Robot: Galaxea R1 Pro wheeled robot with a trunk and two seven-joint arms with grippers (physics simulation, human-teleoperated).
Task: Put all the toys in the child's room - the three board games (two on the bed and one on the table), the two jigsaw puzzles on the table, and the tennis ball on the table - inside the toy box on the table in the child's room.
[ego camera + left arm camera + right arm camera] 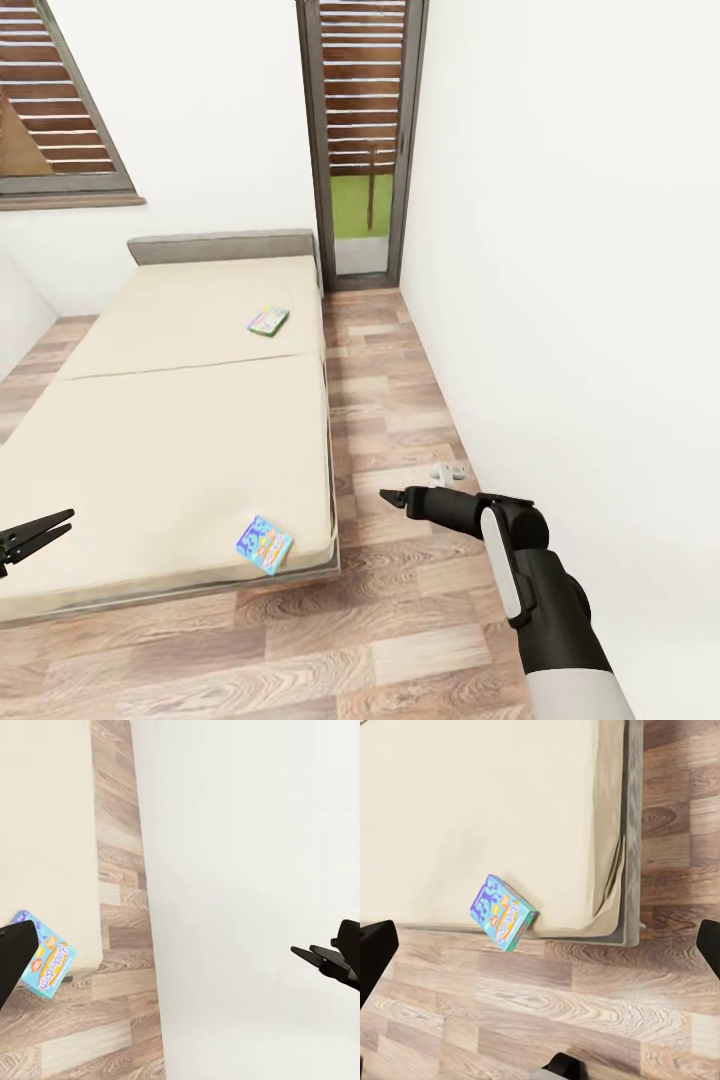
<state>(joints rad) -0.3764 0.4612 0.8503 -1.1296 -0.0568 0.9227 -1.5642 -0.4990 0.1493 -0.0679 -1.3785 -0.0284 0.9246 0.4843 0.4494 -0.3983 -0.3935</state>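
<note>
Head view: bed (160, 420) fills the left, wood floor (400, 600) on the right, white wall (580, 300) far right, shuttered door (362, 130) at the far end, window (60, 100) far left. Two board games on the bed: blue board game (264, 544) at the near right corner of the mattress, green board game (268, 321) further back near the right edge. Right hand (392, 496) hangs over the floor right of the bed, fingers wide open, holding nothing. Left hand (50, 528) over the near left of the bed, fingers wide open, nothing between them.

Left wrist view: blue board game (46, 964) at the bed corner, partly behind a dark finger (13, 960); right hand (309, 954) against the wall.

Right wrist view: blue board game (501, 913) overhangs the mattress edge, well apart from both fingertips (375, 956); here the hand reads wide.
</note>
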